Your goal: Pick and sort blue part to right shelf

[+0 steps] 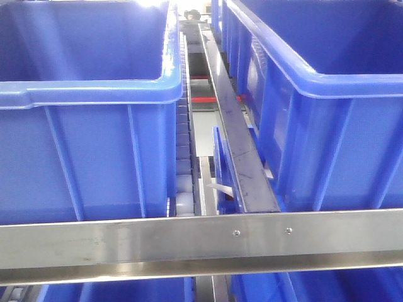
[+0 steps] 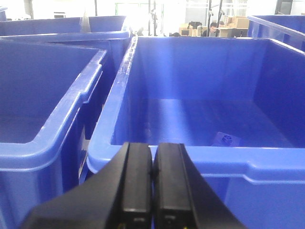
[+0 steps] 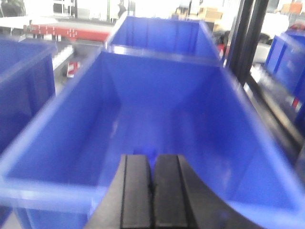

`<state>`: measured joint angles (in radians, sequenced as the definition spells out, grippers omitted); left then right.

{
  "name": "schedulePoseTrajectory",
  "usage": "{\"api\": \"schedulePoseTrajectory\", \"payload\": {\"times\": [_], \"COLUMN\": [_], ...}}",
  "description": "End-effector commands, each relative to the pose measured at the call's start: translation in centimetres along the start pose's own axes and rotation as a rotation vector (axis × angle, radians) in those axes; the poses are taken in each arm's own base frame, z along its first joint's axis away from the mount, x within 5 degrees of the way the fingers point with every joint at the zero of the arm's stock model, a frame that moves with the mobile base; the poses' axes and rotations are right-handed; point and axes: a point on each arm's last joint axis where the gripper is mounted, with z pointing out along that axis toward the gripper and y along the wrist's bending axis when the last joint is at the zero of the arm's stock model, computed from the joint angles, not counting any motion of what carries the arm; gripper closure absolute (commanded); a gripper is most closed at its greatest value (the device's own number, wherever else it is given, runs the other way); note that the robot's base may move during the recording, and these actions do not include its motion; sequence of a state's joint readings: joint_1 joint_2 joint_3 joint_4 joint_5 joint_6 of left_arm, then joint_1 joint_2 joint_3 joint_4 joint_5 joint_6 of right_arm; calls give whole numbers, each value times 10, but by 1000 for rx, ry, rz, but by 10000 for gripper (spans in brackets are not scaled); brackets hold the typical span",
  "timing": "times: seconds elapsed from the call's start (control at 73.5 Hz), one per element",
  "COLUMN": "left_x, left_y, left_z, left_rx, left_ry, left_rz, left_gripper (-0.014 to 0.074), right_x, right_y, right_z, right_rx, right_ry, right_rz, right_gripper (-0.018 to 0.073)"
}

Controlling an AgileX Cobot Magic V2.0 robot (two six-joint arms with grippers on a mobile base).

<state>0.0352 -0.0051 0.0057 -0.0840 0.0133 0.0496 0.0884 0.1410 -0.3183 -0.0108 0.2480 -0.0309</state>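
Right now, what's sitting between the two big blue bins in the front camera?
Front view: between the left bin and the right bin run a roller track and a dark divider rail, ending at the steel front rail.

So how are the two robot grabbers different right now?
The left gripper sits before a bin with a small blue part lying far off on its floor. The right gripper sits over another bin, with something small and blue just beyond its fingertips; that view is blurry. Both are black and shut.
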Motion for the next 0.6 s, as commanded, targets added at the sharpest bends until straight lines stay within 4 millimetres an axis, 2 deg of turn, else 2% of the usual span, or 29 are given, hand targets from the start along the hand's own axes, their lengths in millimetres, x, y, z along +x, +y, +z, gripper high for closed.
{"api": "schedulePoseTrajectory", "payload": {"times": [0.0, 0.095, 0.245, 0.327, 0.585], "left_x": [-1, -1, -1, -1, -1], "left_y": [1, 1, 1, 1, 1], "left_z": [-1, -1, -1, -1, -1], "left_rx": [-5, -5, -5, -5, -5], "left_ry": [-87, -87, -87, -87, -87], "left_rz": [-19, -19, -19, -19, -19], "left_gripper": [470, 470, 470, 470, 470], "right_x": [1, 33, 71, 77, 79], "right_y": [0, 1, 1, 2, 2], "right_z": [4, 8, 3, -1, 0], "right_rx": [2, 4, 27, 25, 24], "right_ry": [-121, -98, -106, -94, -77], "right_rz": [9, 24, 64, 67, 67], "right_gripper": [471, 471, 471, 471, 471]}}
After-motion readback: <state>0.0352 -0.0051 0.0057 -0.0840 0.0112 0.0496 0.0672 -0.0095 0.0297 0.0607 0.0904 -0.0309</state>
